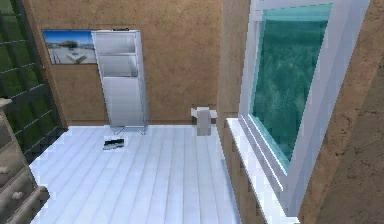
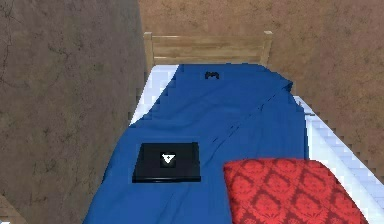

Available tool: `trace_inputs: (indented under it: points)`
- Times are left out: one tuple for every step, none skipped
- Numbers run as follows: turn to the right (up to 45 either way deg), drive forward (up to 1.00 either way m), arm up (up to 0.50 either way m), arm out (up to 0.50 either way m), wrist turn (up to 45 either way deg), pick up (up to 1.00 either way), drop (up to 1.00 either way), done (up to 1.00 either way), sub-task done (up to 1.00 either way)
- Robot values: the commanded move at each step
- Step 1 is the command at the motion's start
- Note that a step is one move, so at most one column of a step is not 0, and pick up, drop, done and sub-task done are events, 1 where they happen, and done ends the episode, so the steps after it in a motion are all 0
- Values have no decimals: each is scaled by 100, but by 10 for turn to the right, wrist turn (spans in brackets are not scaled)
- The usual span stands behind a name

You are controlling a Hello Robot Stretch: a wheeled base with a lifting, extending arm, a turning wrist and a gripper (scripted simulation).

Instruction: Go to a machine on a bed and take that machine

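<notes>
In the arm side view a bed [image 2: 160,45] with a light wooden frame carries a blue blanket [image 2: 215,115]. A flat black closed machine with a small white mark, like a laptop [image 2: 167,162], lies on the blanket toward the near end. A small dark thing [image 2: 212,75] lies on the blanket at the far end, near the wooden board.
A red patterned pillow [image 2: 285,190] lies right of the laptop. A brown wall [image 2: 60,100] runs along the bed's left. The forward view has a white floor, a grey shelf unit [image 1: 120,80], a wall picture [image 1: 68,47], a large window [image 1: 290,80], a small pale stand [image 1: 203,120] and a flat dark item [image 1: 113,145].
</notes>
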Motion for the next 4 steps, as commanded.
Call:
trace_inputs:
  points:
    - [0, 0, 0, 34, 0, 0, 0, 0, 0]
    - [0, 0, 0, 0, 450, 0, 0, 0, 0]
    - [0, 0, 0, 0, 450, 0, 0, 0, 0]
    - [0, 0, 0, 0, 450, 0, 0, 0, 0]
